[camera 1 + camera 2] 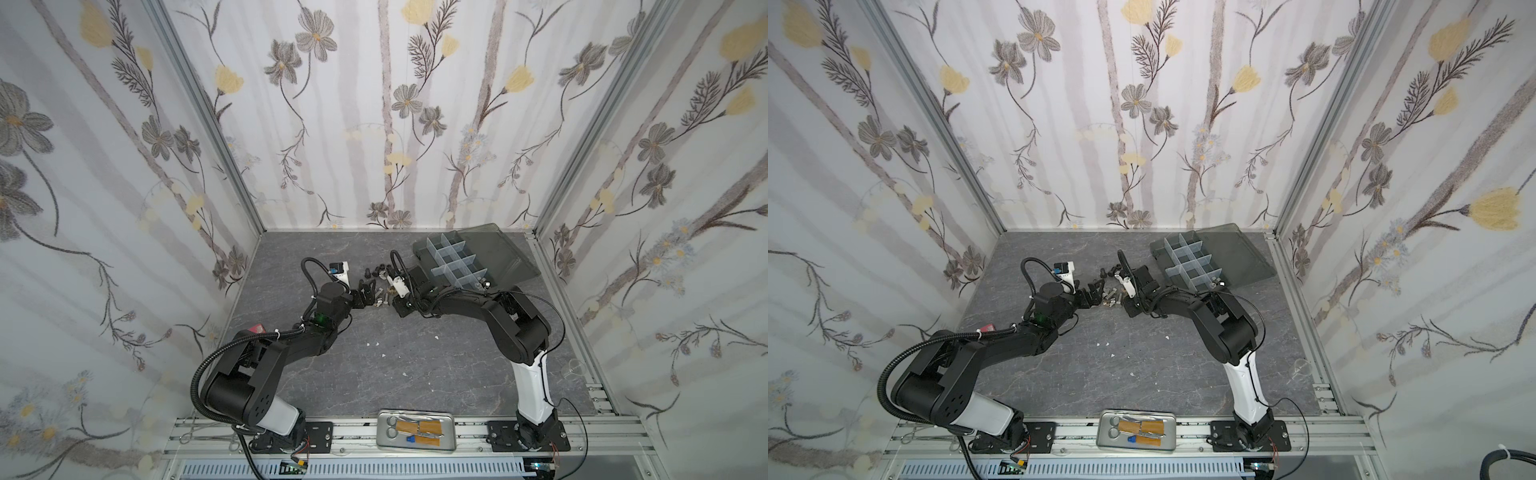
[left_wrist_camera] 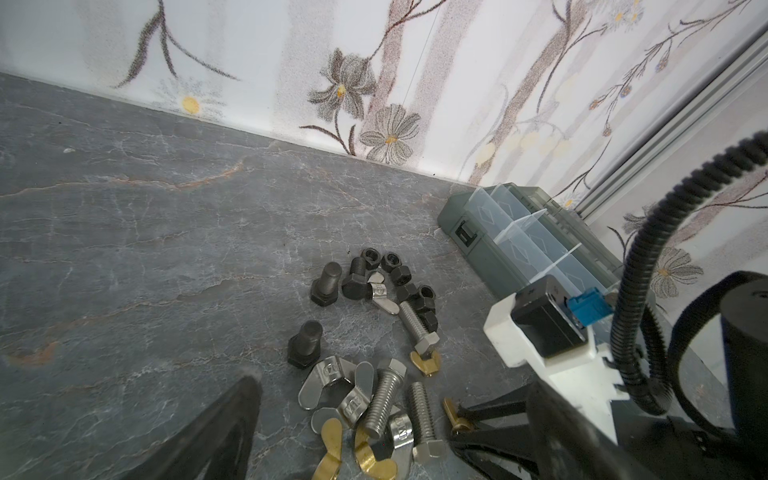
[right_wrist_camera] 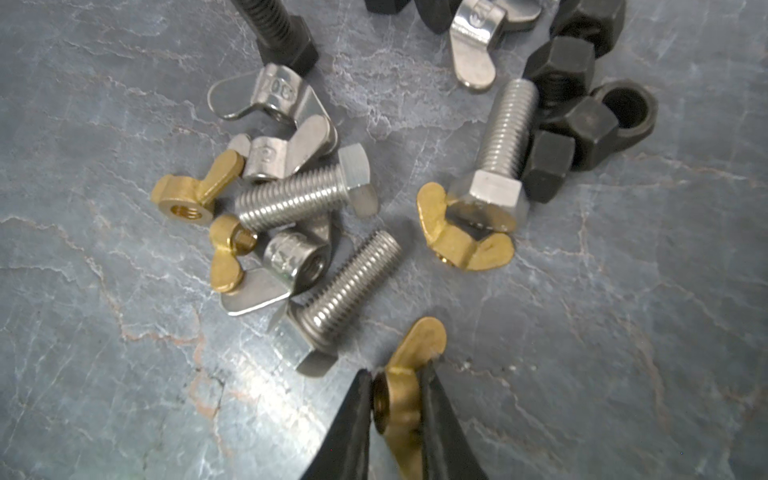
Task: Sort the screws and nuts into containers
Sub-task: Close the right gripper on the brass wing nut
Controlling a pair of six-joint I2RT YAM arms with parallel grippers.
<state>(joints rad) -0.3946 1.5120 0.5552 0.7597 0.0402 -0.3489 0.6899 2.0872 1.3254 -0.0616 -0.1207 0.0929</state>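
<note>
1. Left gripper: raised well above the grey stone-look tabletop, at the left edge of the fastener pile. Jaws spread wide, nothing between them. Its wrist view shows two black fingers, just short of the pile.
2. Fastener pile: loose on the tabletop between the two grippers, left of the box. On the far side, black hex bolts and black hex nuts are clustered together. On the near side, silver wing nuts, silver hex bolts and brass wing nuts overlap one another. One silver bolt's head rests on a brass wing nut.
3. Metal tray: front edge, centre, well apart from the pile, with scissors lying in it.
4. Right gripper: tips down at the pile's right edge. Jaws closed on a lone brass wing nut, a finger against each side of its hub and one wing poking out past the tips. This nut sits just apart from the heap. Cannot tell whether it is clear of the surface.
5. Organizer box: furthest right, near the back wall. Its smoky lid is folded open to the right. Pale dividers split it into small cells. The right arm crosses in front of its near end.
</note>
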